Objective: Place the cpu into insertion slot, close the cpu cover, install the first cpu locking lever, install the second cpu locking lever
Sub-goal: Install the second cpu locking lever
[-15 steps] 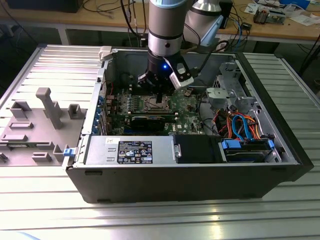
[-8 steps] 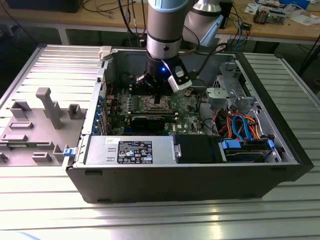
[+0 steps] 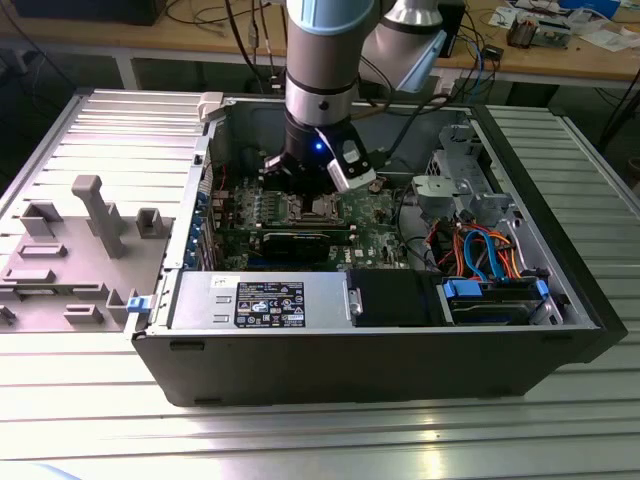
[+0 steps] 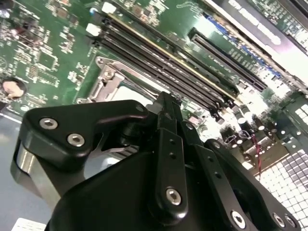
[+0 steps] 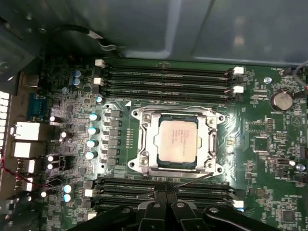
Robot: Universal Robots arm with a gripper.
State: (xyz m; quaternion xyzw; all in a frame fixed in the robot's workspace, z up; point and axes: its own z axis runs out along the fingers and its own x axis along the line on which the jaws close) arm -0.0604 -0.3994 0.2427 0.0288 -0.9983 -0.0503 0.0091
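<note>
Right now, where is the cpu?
In the first wrist view the cpu sits in the insertion slot, framed by the cpu cover, between the two banks of long black memory slots.

Your table (image 3: 320,440) is ribbed silver metal. On it you have the open black computer case (image 3: 380,360), and a grey fixture plate (image 3: 70,250) lying toward the exterior view's left.
</note>
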